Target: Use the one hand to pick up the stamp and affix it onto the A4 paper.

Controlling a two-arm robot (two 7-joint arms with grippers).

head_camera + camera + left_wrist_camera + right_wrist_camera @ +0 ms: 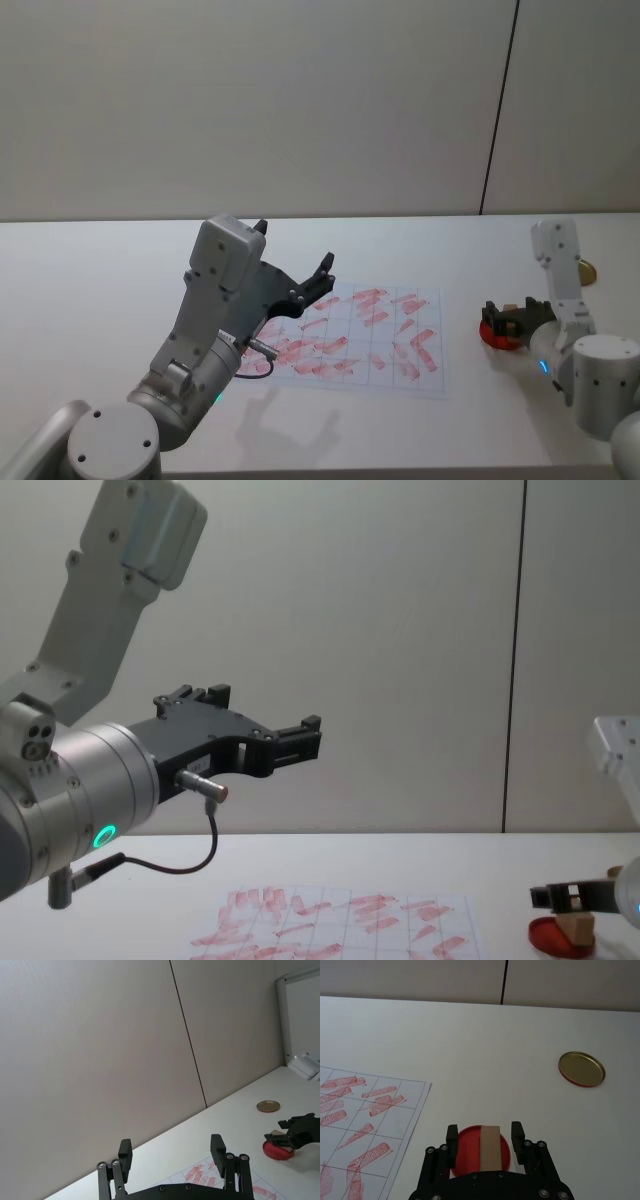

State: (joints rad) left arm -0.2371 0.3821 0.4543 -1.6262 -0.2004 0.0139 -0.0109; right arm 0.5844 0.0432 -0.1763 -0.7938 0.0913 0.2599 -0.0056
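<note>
The right black two-fingered claw (485, 1136) was low over the flat red round ink pad (470, 1146) on the white worktop (470, 1040), its fingers open around the small tan wooden stamp (489, 1147). The white gridded A4 paper (372, 335) lay nearby. The left claw (172, 1152) was raised, fingers spread, empty.

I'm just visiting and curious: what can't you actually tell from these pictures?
- Whether the stamp touches the ink pad: the right gripper covers its lower end in the right wrist view.
- What the red marks on the A4 paper say: too small and smeared in the head view.
- The paper's near left corner: hidden behind the raised left gripper.
- The ink pad's near edge: cut off at the bottom of the chest view.
</note>
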